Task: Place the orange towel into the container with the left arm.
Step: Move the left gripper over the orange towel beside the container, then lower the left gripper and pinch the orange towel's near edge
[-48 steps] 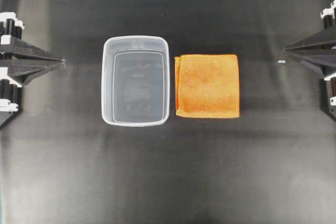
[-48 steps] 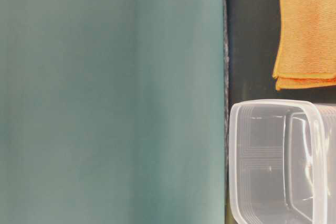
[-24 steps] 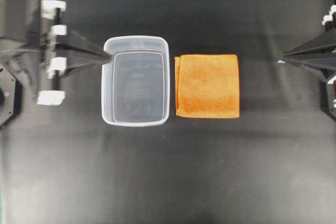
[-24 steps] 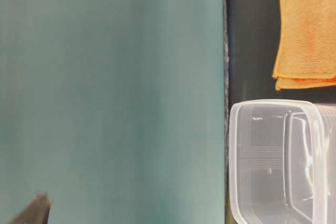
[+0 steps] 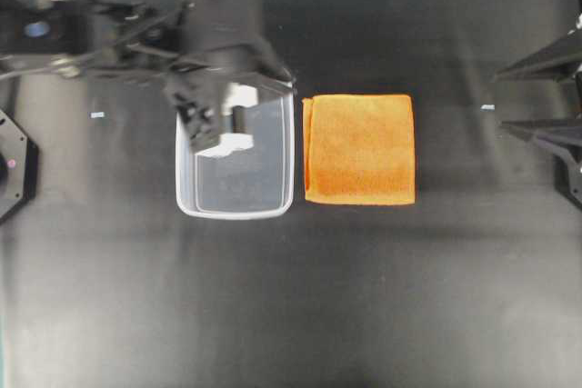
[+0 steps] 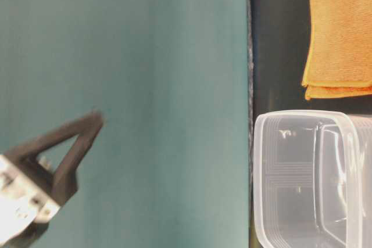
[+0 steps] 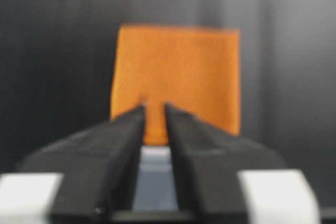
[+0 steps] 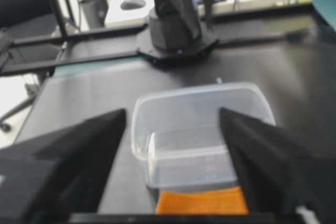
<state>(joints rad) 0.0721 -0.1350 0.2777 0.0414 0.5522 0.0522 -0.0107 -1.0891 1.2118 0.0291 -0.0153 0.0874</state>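
Observation:
The orange towel [image 5: 359, 149] lies flat on the black table, just right of the clear container [image 5: 236, 179]. It also shows in the table-level view [image 6: 340, 33] and both wrist views [image 7: 178, 72] [image 8: 202, 203]. The empty container also shows at table level [image 6: 308, 178] and in the right wrist view [image 8: 202, 114]. My left gripper [image 5: 273, 68] is blurred, raised over the container's far edge and pointing at the towel. Its jaws stand almost together with nothing between them [image 7: 155, 107]. It also shows at table level [image 6: 87, 129]. My right gripper [image 5: 500, 99] is wide open and empty at the right edge [image 8: 172, 113].
The left arm's black base [image 8: 176, 35] stands beyond the container in the right wrist view. A black hexagonal base plate [image 5: 14, 165] sits at the overhead view's left edge. Small tape marks [image 5: 97, 115] [image 5: 487, 107] lie on the table. A teal wall [image 6: 122, 85] fills the table-level view's left.
My left arm has swung in from the left edge to above the container's far side. My right gripper's fingers have spread apart. Towel and container have not moved.

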